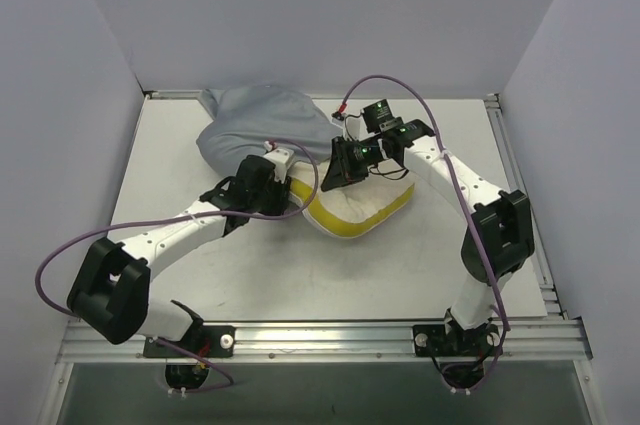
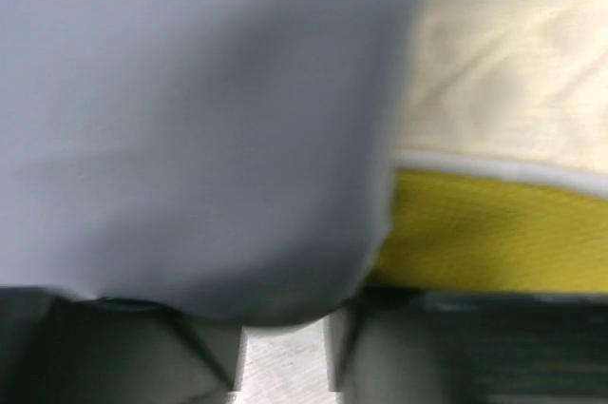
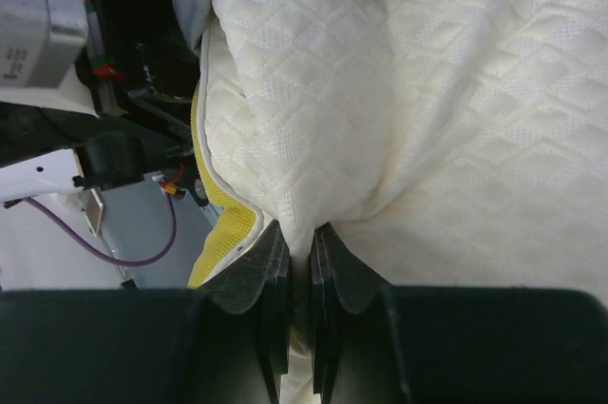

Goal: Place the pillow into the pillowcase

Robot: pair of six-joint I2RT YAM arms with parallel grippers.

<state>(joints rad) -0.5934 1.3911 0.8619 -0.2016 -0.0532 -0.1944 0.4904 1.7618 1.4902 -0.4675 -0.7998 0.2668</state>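
Observation:
The grey pillowcase (image 1: 255, 120) lies bunched at the back left, with its mouth over the left end of the pillow (image 1: 365, 207). The pillow is cream with a yellow side edge and sticks out to the right. My left gripper (image 1: 283, 188) is at the pillowcase mouth. In the left wrist view taut grey cloth (image 2: 190, 119) covers its fingertips, beside the pillow's yellow edge (image 2: 484, 233). My right gripper (image 1: 338, 170) is shut on a pinch of the pillow's cream top (image 3: 408, 100), seen in its wrist view (image 3: 299, 233).
White walls enclose the table on three sides. A metal rail (image 1: 320, 330) runs along the near edge between the arm bases. Purple cables (image 1: 400, 85) loop over both arms. The left arm's wrist (image 3: 57, 43) is close beside the right gripper.

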